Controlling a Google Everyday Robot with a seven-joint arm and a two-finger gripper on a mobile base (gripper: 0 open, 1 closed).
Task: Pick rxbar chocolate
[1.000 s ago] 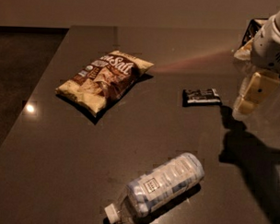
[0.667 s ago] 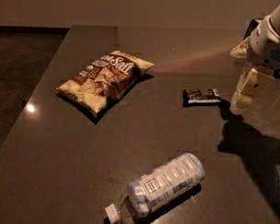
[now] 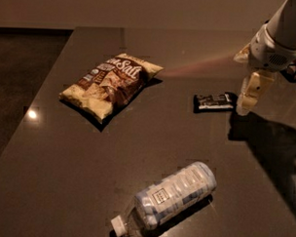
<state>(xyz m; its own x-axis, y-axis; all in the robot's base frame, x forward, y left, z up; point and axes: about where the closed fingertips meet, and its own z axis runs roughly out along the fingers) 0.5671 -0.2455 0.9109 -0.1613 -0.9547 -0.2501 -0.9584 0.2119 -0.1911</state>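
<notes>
The rxbar chocolate is a small flat black bar with white lettering. It lies on the dark table at the right of middle. My gripper hangs from the white arm at the upper right. Its tip is just right of the bar's right end, well above the table surface. It holds nothing that I can see. Its shadow falls on the table to the right of the bar.
A yellow-and-brown chip bag lies at the left of middle. A clear plastic water bottle lies on its side near the front. The table's left edge runs diagonally, with dark floor beyond it.
My gripper has moved left, closer to the right end of the black bar. The bar, the bag and the bottle have not moved.
</notes>
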